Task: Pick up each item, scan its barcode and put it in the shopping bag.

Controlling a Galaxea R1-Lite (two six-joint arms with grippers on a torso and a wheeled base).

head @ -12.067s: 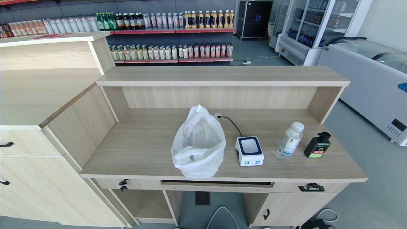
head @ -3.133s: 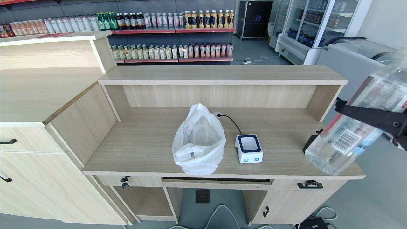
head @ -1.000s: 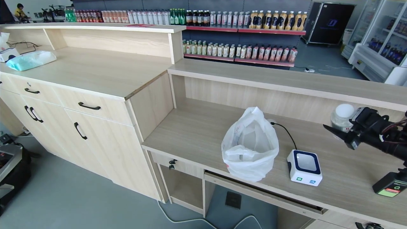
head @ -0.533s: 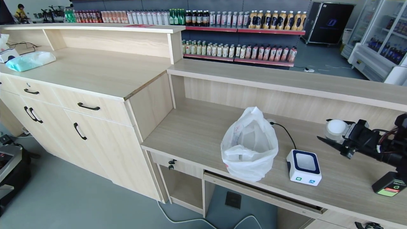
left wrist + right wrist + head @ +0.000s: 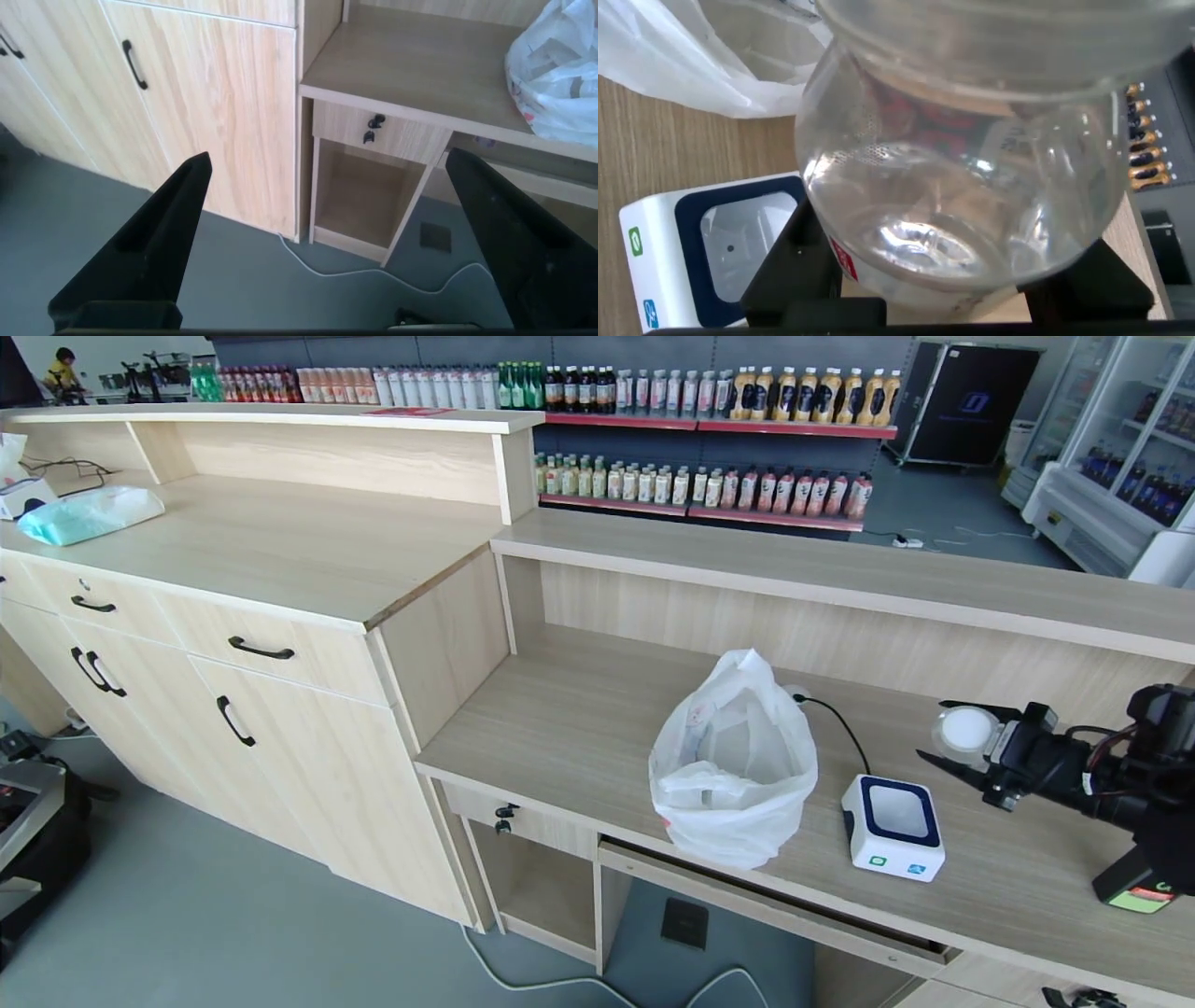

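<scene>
Presently gripping the water bottle with the right gripper, black fingers clamped on either side of the clear body. Held in the air over the bench, tipped so that the white cap faces the head camera, close to the scanner yet not touching it. Seen from the right wrist, held to the right of the scanner's blue-framed window, with a fold of the shopping bag beyond. Standing open on the bench just left of the scanner: the white bag. Farther right, upright, partly behind the arm: a black pump bottle. Raised in front of the cabinet doors, over grey floor: left gripper, fingers spread wide apart, holding nothing.
</scene>
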